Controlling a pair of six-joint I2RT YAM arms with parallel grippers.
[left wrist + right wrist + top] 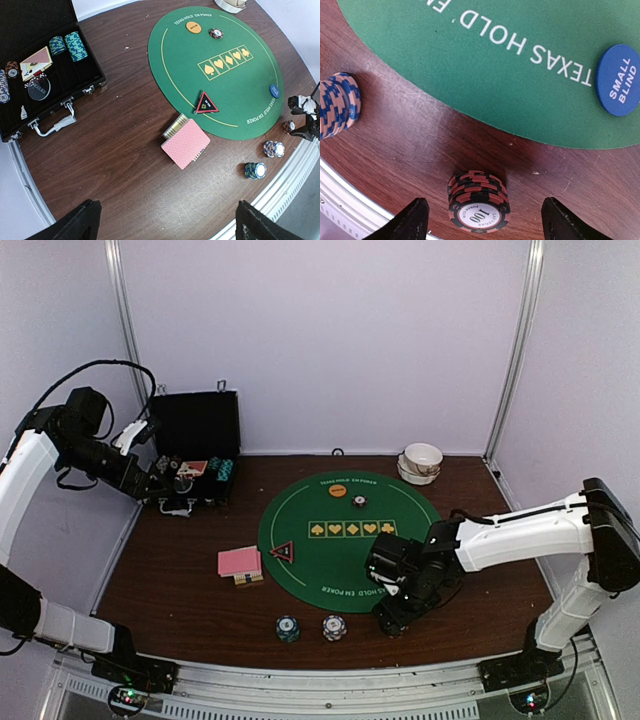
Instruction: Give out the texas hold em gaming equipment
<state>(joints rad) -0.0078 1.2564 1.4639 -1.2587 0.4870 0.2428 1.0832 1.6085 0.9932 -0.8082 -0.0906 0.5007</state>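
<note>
We see a brown table [170, 590] with a round green mat [330, 565] at its middle. An open black case [195, 425] sits in the far left corner, and stacked white bowls [421, 462] stand by the far edge, right of centre.

The left gripper [167, 225] hangs over the left side of the table near the case, its fingers [75, 222] spread wide with nothing between them. Its camera looks into the case more closely than the overhead view, and shows teal chips [75, 46], a card deck [36, 62] and a clear disc [39, 89] in the compartments.

The pink-backed playing cards [239, 562] lie on the wood just left of the mat. By the near edge, off the mat, a teal chip stack [288, 628] and a blue-and-pink chip stack [334, 627] stand just beside each other.

The right gripper [484, 220] sits low at the near edge, to the right of them. From overhead its body hides what lies below. Its own camera shows a red-black chip stack [478, 200] marked 100 on the wood between wide-set fingers [407, 225], with a gap on each side.

The blue disc [620, 80], marked SMALL BLIND, rests on the mat's near rim. The right arm covers it overhead, but both wrist cameras catch it. The red-black triangle marker [282, 552] sits on the mat's left rim beside the cards. The orange disc [338, 491] lies on the mat's far side, with a single chip [359, 502] near it.
</note>
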